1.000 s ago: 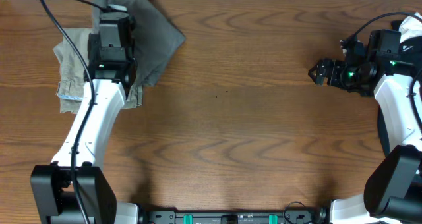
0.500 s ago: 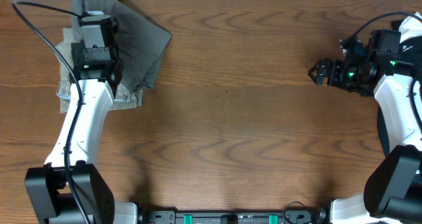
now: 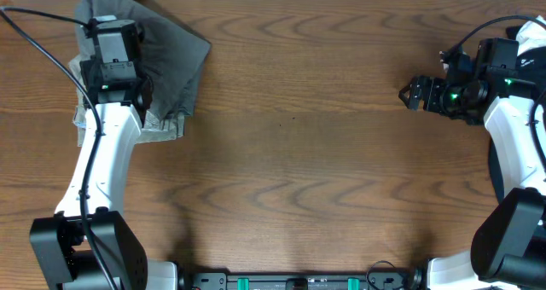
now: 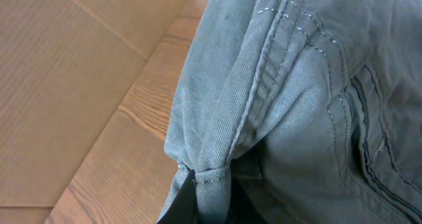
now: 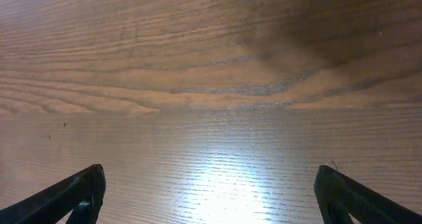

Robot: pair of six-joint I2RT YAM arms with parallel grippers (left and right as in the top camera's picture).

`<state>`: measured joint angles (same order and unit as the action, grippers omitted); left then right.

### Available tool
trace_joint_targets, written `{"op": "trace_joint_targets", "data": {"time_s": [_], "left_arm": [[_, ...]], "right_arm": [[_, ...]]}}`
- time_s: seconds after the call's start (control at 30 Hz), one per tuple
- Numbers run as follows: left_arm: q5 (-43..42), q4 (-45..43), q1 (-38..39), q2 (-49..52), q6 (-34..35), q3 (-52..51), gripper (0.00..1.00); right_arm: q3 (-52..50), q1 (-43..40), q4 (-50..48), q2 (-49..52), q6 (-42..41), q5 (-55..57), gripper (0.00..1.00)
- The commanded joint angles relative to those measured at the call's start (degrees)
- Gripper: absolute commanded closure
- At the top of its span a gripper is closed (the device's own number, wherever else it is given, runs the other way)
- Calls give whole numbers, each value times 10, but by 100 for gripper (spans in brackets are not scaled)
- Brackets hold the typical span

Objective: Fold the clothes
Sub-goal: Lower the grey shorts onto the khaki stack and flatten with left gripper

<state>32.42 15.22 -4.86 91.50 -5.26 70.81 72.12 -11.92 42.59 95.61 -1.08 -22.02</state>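
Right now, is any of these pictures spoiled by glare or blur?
Right wrist view: a bright patch of glare washes out the table near the bottom edge. Left wrist view: no glare, and the grey shorts are sharp enough to show the stitching. Overhead view: even light, with only faint soft shadows on the wood.

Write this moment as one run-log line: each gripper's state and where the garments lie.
left gripper: shut on grey shorts, far-left corner | right gripper: open, empty, above wooden table | khaki trousers: partly under them
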Motion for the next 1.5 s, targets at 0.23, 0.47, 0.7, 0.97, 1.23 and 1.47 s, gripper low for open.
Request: {"op": "trace_joint_targets", "data": {"time_s": [0.23, 0.47, 0.7, 0.97, 1.23, 1.47], "left_arm": [[32, 2, -29, -13, 37, 16, 94], [32, 2, -47, -13, 40, 16, 94], [27, 3, -60, -11, 57, 15, 94], [27, 3, -83, 14, 56, 15, 94], [28, 4, -93, 65, 58, 15, 89], [28, -4, -116, 81, 61, 15, 6]], "right_arm": [[2, -1, 1, 1, -6, 0, 1], [2, -1, 1, 1, -6, 0, 1], [2, -1, 1, 1, -6, 0, 1], [2, -1, 1, 1, -6, 0, 1], [2, -1, 1, 1, -6, 0, 1], [2, -1, 1, 1, -6, 0, 1]]}}
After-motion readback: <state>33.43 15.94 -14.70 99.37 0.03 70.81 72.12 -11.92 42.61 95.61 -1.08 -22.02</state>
